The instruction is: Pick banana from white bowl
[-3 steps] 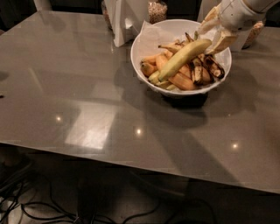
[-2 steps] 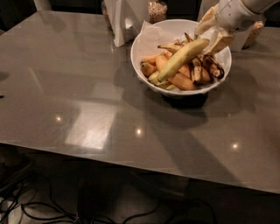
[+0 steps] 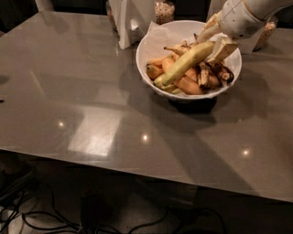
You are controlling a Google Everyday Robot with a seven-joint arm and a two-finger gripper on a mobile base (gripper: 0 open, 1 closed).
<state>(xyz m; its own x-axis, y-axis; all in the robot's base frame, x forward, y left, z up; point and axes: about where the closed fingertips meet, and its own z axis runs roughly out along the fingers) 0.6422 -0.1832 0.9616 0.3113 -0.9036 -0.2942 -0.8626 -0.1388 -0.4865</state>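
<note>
The white bowl (image 3: 151,39) stands at the back right of the grey table, lined with white paper. The long yellow-green banana (image 3: 185,62) lies slanted on top of the pile in it, its upper end to the right. My gripper (image 3: 216,41) reaches in from the top right. Its pale fingers (image 3: 224,48) close on the banana's upper end, one on each side. Shorter orange-yellow bananas (image 3: 183,83) and blackened ones (image 3: 215,73) lie under and beside it.
A white upright object (image 3: 126,23) stands just left of the bowl at the table's back edge. Jars of grain (image 3: 164,10) stand behind the bowl and at the far right (image 3: 267,32). Cables lie on the floor below the front edge.
The gripper has moved a little left. The gripper stays at the banana's upper end, and the banana keeps the same slant in the bowl.
</note>
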